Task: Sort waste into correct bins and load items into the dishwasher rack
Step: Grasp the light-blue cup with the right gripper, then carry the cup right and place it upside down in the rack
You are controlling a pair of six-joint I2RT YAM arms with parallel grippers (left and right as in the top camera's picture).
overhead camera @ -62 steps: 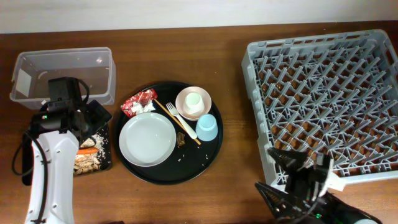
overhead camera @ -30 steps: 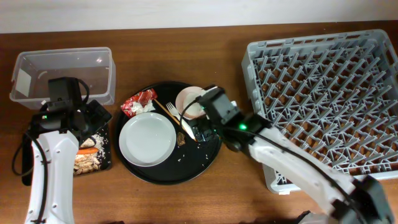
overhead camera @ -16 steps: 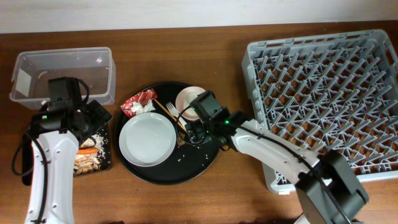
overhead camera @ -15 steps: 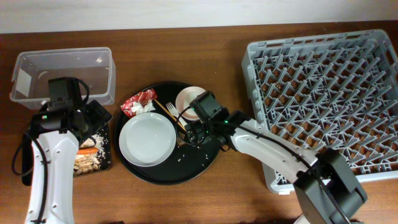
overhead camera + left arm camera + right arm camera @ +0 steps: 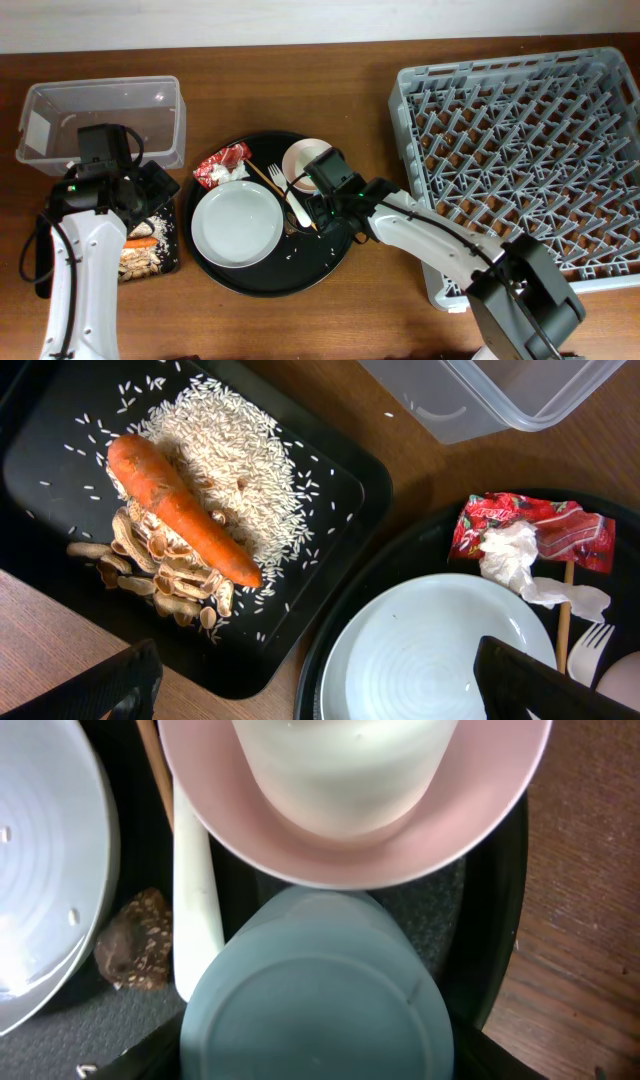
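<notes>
- Brown wooden table (image 5: 300,90) carries everything: the round black tray (image 5: 262,282) of dishes in the middle and the dishwasher rack (image 5: 405,130) at the right, with nothing loaded in it yet
- We judge the step in hand to be loading the light blue cup (image 5: 315,1010) — it stands upside down on the round tray, just beside the pinkish bowl (image 5: 480,830) that holds the white cup (image 5: 345,770)
- Our right tool (image 5: 322,205) is down over the blue cup with a finger on each side; the fingers press on it
- Our left tool (image 5: 320,685) hangs wide open and holds nothing, near the flat black tray (image 5: 330,490) where the carrot (image 5: 180,510) lies on rice (image 5: 235,445)
- Next, as we judge it: a straight lift of the cup clear of the fork (image 5: 195,900) just beside it, then across to the rack
</notes>
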